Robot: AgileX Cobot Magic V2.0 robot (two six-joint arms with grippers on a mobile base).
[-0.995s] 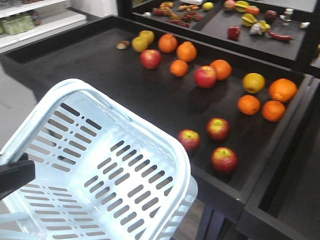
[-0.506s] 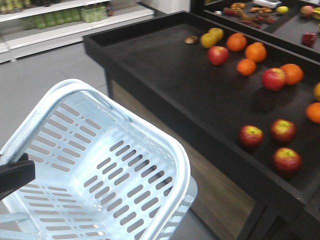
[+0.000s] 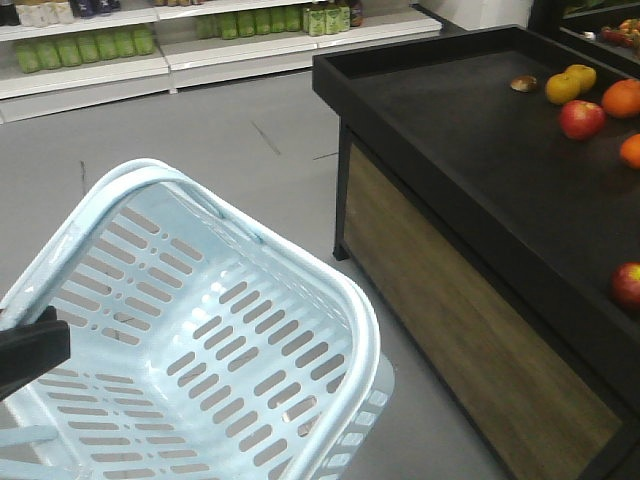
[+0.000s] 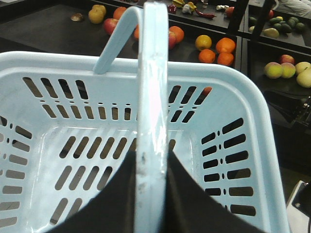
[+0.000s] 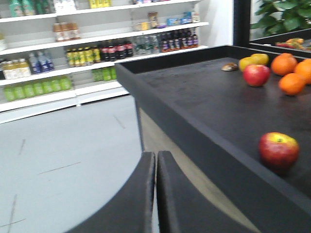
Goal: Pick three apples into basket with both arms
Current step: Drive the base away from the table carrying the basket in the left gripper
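Observation:
The pale blue basket [image 3: 200, 330] hangs empty at the lower left of the front view. My left gripper [image 4: 153, 165] is shut on its hoop handle [image 4: 153, 87], over the basket's rim [image 4: 48, 60]. Out over the grey floor beside the table, my right gripper [image 5: 156, 158] is shut with nothing in it. Red apples lie on the black table [image 3: 470, 150]: one apple [image 3: 581, 118] at the back, another apple [image 3: 627, 284] at the right edge. The right wrist view shows a near apple [image 5: 278, 149] and a far apple [image 5: 256, 74]. Several apples appear beyond the basket in the left wrist view.
Oranges [image 5: 291, 82] and yellow fruits [image 3: 563, 86] share the table with the apples. The table has a raised black rim [image 5: 194, 131] and a wooden side panel [image 3: 450, 320]. Shelves of bottles [image 3: 130, 40] line the far wall beyond the grey floor [image 3: 200, 130].
The front view has swung left: the table and fruit slid to the right of the frame, and floor and shelves came into view. The basket keeps its place in the frame.

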